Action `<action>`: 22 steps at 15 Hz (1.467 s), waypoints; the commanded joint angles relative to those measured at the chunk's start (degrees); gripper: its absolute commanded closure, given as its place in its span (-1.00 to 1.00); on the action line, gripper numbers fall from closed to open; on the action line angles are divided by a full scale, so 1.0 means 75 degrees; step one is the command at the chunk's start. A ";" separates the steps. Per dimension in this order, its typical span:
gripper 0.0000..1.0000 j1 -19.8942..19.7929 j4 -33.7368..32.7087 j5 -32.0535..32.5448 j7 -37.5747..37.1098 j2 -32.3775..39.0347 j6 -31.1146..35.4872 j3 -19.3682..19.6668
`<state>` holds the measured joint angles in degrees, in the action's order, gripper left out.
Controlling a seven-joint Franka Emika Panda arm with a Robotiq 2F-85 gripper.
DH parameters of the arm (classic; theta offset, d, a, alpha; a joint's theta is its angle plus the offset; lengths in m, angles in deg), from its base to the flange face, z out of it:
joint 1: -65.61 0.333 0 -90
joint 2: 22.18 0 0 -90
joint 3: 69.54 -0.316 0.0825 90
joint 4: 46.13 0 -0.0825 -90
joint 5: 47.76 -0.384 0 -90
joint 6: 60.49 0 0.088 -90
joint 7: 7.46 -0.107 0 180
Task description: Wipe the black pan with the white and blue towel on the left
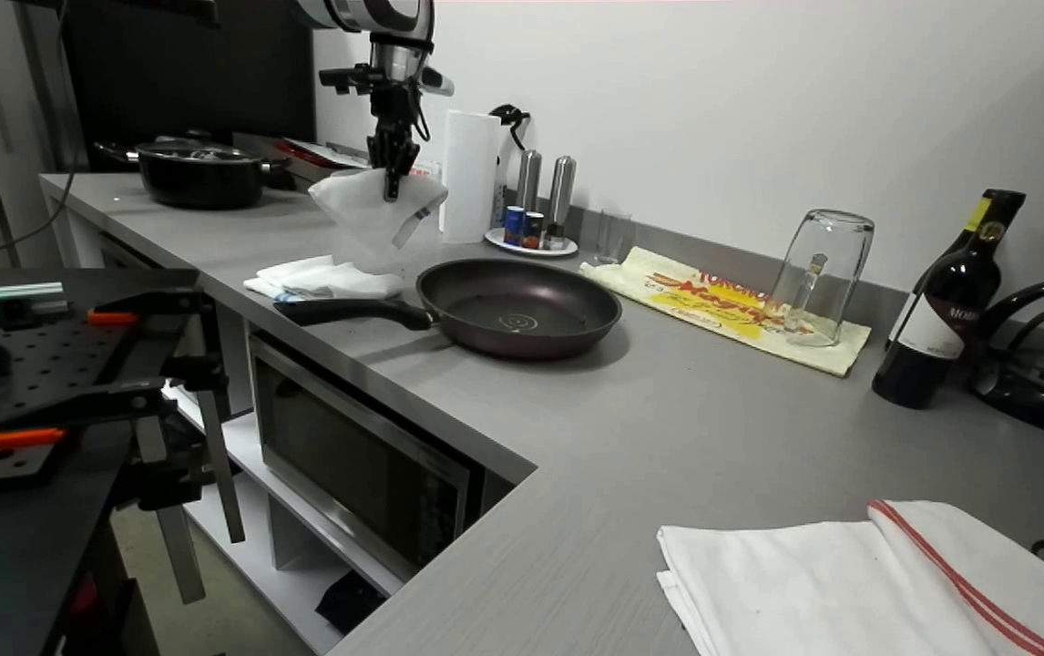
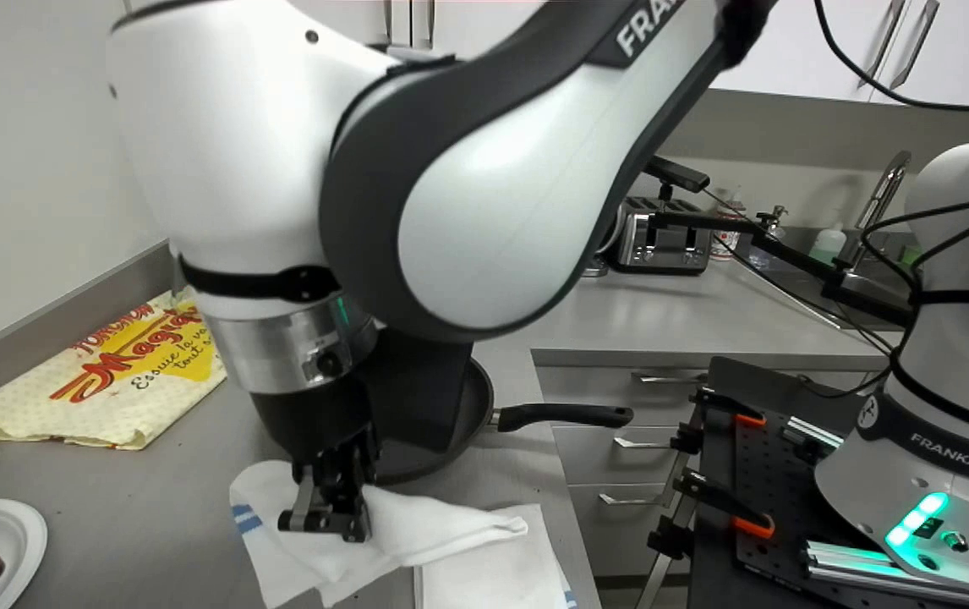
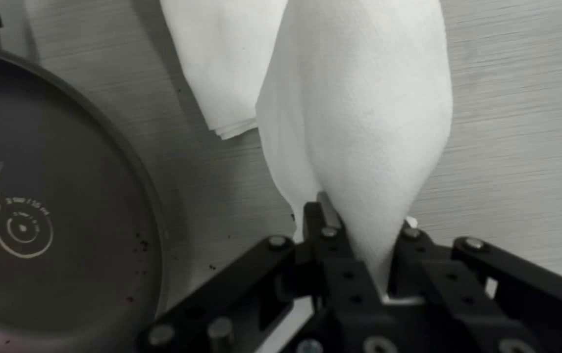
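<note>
Nose down over the grey counter [image 1: 713,437], the Robotiq gripper [image 1: 392,189] has its fingers [image 3: 344,274] clenched on the white and blue towel [image 2: 404,524], fabric bulging out ahead of them towards twelve o'clock in the wrist view! Over to an exterior view, and there are the blue stripes [image 2: 245,518], showing at nine o'clock from the gripper. And the black frying pan [image 1: 522,314]? It sits flat on the counter, at nine o'clock from the gripper in the wrist view, a gap between pan and towel. Dark specks [image 3: 142,245] dot its inside near the three o'clock rim, with a few more on the counter just beside it.

In an exterior view the pan's handle [image 1: 349,312] points to nine o'clock, a folded towel [image 1: 331,278], white with some blue, right beside it. The gripped towel hangs above that one; whether the two touch is hard to tell. Around the pan: paper towel roll [image 1: 470,178] at eleven, lidded black pot [image 1: 203,178] at ten, printed yellow cloth [image 1: 713,310] at three with a glass mug [image 1: 832,273] standing on it, a wine bottle [image 1: 936,310] further out that way, and a red-striped white towel [image 1: 850,583] at four.
</note>
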<state>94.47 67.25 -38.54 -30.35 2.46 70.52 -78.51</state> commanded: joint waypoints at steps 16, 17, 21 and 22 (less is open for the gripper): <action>0.91 -0.3527 0.0110 -0.5313 0.5691 -0.0173 -0.0555 -0.0759; 0.91 -0.3592 0.0051 -0.5448 0.5849 -0.0036 -0.0659 -0.0779; 0.91 -0.3725 -0.0186 -0.5534 0.6029 0.0450 -0.0894 -0.0721; 0.91 -0.3748 -0.0236 -0.5483 0.5985 0.0529 -0.0903 -0.0697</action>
<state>67.56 68.25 -78.66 13.19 3.99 66.12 -83.46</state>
